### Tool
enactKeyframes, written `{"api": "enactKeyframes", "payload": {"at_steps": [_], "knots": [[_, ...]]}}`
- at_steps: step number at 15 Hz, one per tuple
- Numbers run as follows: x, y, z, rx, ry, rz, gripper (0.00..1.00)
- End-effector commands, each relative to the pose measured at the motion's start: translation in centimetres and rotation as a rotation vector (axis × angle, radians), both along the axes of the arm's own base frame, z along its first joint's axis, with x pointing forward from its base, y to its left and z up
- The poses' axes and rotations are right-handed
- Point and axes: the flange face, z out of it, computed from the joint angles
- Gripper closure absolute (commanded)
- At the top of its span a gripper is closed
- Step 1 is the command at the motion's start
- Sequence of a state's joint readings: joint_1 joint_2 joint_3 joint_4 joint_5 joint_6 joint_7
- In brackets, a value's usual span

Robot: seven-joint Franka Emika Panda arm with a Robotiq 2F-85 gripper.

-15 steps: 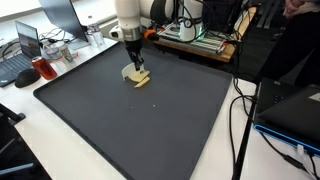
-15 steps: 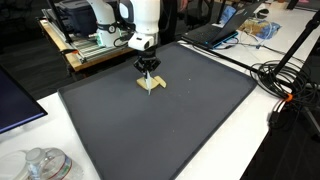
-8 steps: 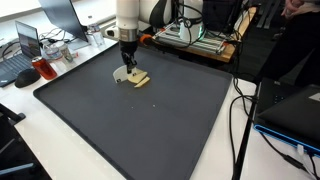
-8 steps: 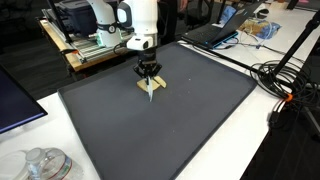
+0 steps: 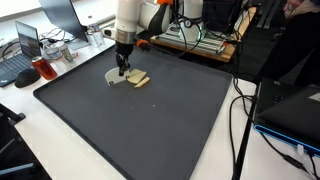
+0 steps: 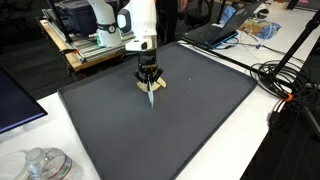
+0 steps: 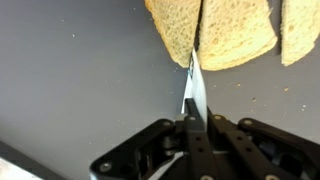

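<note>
My gripper [image 5: 122, 69] [image 6: 149, 79] hangs low over the dark mat [image 5: 150, 130] [image 6: 190, 130], shut on a thin white knife [image 7: 194, 92]. In the wrist view the gripper [image 7: 192, 126] fills the bottom and the blade stands edge-on, its tip at the gap between two tan bread slices [image 7: 176, 30] [image 7: 242, 32]. A third slice [image 7: 301, 26] lies at the top right. In both exterior views the bread [image 5: 140, 79] [image 6: 160, 85] lies flat on the mat right beside the gripper, and the knife [image 5: 113, 77] [image 6: 152, 96] sticks out from the fingers just above the mat.
An open laptop [image 5: 26, 46] and a red object [image 5: 46, 69] sit on the white table beyond the mat's edge. Cables [image 5: 240, 115] [image 6: 292, 85] run along another side. Equipment racks [image 6: 85, 35] stand behind the arm. A glass item [image 6: 42, 165] sits near one corner.
The gripper with the knife has slid sideways across the mat, away from the middle of the bread, and stayed shut. The bread slices have stayed about where they were.
</note>
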State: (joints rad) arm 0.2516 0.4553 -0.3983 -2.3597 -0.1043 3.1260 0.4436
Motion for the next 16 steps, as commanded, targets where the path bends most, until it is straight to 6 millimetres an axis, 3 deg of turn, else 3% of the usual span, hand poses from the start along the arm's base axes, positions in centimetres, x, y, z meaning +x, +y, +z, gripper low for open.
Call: {"api": "enactKeyframes", "payload": {"at_steps": [1, 8, 11, 16], "knots": [[1.1, -0.8, -1.8, -0.042, -0.054, -0.040, 0.99], [1.5, -0.6, 0.3, -0.045, -0.046, -0.081, 0.99], [1.6, -0.3, 2.2, -0.044, -0.043, -0.080, 0.99], [1.2, 1.6, 4.8, -0.018, 0.049, -0.060, 0.99]]}}
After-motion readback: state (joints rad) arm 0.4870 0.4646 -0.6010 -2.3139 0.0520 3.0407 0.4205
